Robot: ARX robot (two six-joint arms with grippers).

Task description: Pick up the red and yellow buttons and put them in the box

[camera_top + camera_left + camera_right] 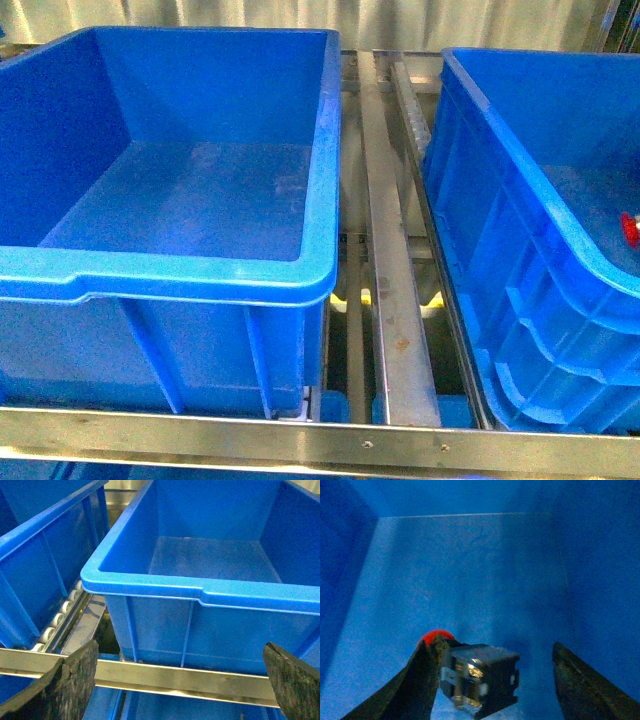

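Bins sat side by side on a metal roller rack (pixel 395 300): the left bin (pixel 200 275) and the right bin (pixel 500 230), apart, with steel rails between them. The left bin's floor showed bare blue. A speck of red (pixel 629 229) peeked over the right bin's rim at the picture's right edge, too cut off to name. The right tool (pixel 490 680) was down inside a blue bin, its fingers (pixel 420 685) spread wide, not clamped. A red button (pixel 470 672) lay between them on the bin floor, tipped on its side, its black body toward the camera, touching one finger. The left tool (pixel 177 680) hung released outside the left bin's near wall, above the rack's front rail, grasping nothing.
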